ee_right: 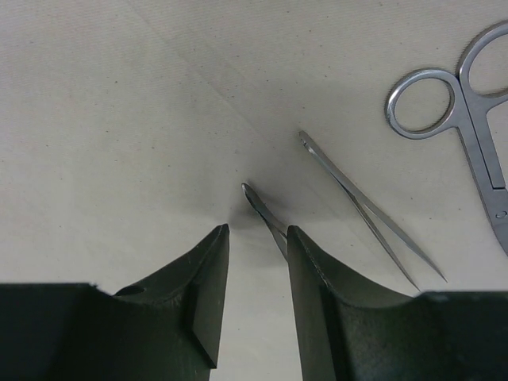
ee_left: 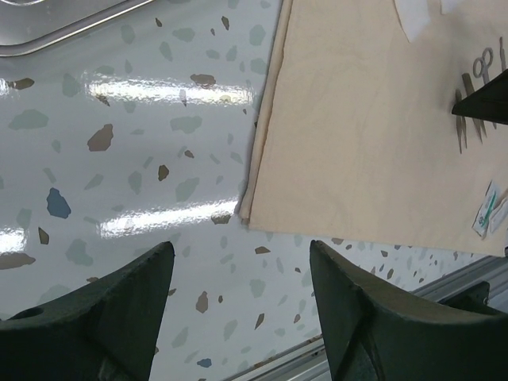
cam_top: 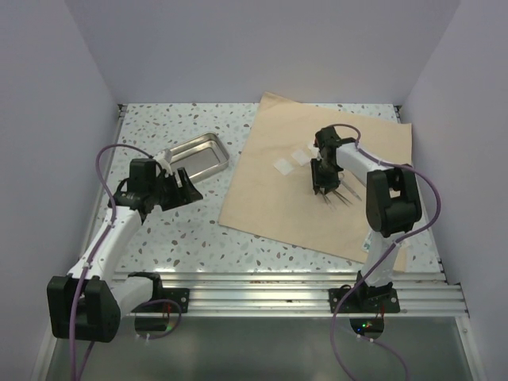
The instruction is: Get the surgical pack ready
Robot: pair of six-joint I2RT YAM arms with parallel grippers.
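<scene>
The tan wrap sheet (cam_top: 317,186) lies flat on the right half of the table. Three white gauze squares (cam_top: 284,166) rest on its far left part. The shiny metal tray (cam_top: 198,154) sits on the bare table left of the sheet. My right gripper (ee_right: 255,238) is low over the sheet, jaws a little apart, with the end of a pair of tweezers (ee_right: 262,208) lying against the inner side of its right finger. A second pair of tweezers (ee_right: 365,206) and scissors (ee_right: 468,119) lie to the right. My left gripper (ee_left: 242,262) is open and empty over the speckled table, near the sheet's left edge (ee_left: 262,143).
Two small white-and-green packets (ee_left: 488,210) lie on the sheet's near corner. The tray's edge (ee_left: 63,28) shows at the top left of the left wrist view. Grey walls close in the table on three sides. A metal rail (cam_top: 286,294) runs along the near edge.
</scene>
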